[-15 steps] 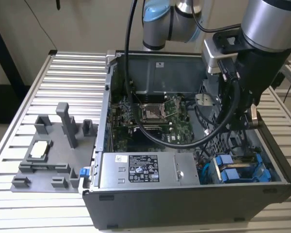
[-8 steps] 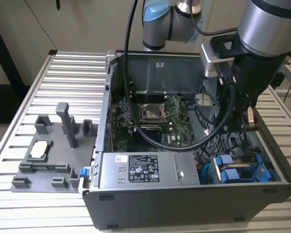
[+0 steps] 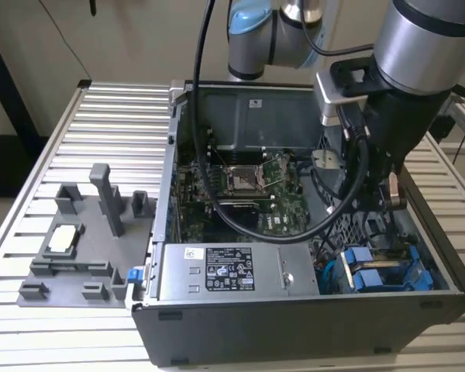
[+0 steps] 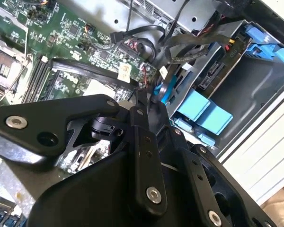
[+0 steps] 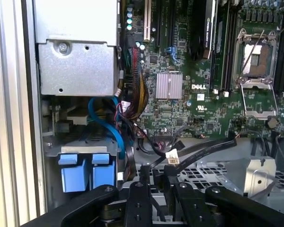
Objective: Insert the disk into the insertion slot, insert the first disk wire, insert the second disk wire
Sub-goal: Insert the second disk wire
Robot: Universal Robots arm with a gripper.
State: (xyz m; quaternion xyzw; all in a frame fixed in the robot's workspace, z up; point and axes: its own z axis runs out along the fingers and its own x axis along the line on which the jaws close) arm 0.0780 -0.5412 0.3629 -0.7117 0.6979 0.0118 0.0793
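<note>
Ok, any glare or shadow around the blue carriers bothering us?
Exterior view: even light, dimmer around the blue carrier fronts under the arm. Second wrist view: the black gripper darkens the foreground. First wrist view: evenly lit, mild sheen on the silver box.

The tabletop [image 3: 101,124] is ribbed silver, stripe after stripe. On it sits a matte grey fixture [image 3: 77,263] holding a pale cream-and-white block [image 3: 64,239]. The computer case [image 3: 294,341] is dark charcoal. Inside it, the motherboard [image 3: 267,198] is green, speckled with black and silver parts. The power supply box [image 3: 232,271] is bright silver with one white label and one black. The insertion slot [image 3: 341,229] is grey metal. The carrier fronts [image 5: 85,172] are bright blue, as is a data cable [image 5: 106,125]. A wire bundle [image 5: 138,90] mixes red, yellow and black. The tool [image 5: 156,177] is black with silver screw heads. The arm [image 3: 418,39] is silver and its joint cap [image 3: 252,27] pale blue.
</note>
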